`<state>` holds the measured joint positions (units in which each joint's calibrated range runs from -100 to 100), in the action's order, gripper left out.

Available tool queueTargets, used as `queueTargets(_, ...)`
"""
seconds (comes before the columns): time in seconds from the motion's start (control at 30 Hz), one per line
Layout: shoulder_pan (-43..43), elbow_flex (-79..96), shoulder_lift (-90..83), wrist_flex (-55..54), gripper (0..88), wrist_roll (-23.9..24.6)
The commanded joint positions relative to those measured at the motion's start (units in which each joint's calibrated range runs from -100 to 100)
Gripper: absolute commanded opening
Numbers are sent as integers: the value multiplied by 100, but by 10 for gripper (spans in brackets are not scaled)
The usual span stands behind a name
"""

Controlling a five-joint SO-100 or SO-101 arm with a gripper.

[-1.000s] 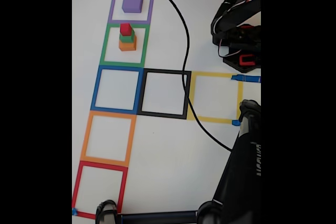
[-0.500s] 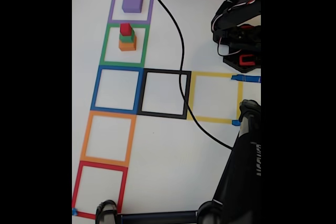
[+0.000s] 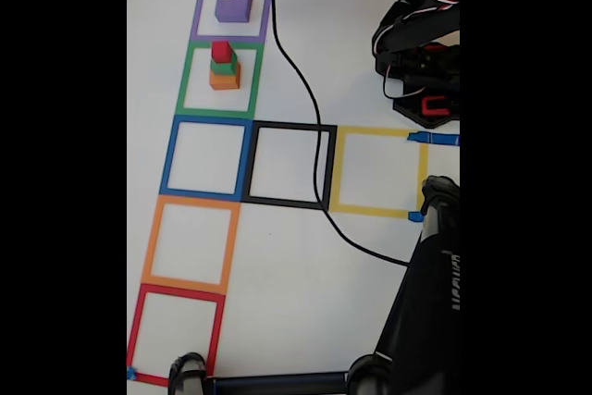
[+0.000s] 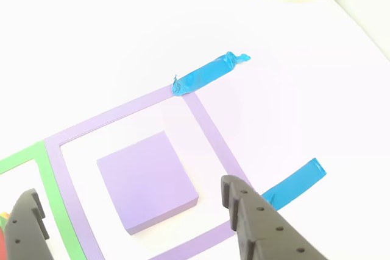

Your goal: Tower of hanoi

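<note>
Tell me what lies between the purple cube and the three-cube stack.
In the fixed view, between the purple cube and the stack lie bare white table and the purple and green tape borders, side by side.

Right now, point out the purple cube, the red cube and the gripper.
purple cube (image 4: 146, 178), other view, its top face.
red cube (image 3: 221, 50), fixed view, its top face, topping the stack.
gripper (image 4: 131, 217), other view, midway between the dark fingertips.
</note>
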<state>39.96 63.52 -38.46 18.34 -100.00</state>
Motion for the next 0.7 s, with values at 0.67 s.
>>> queueTargets(0.67,337,229,3801,-5356,445,0)
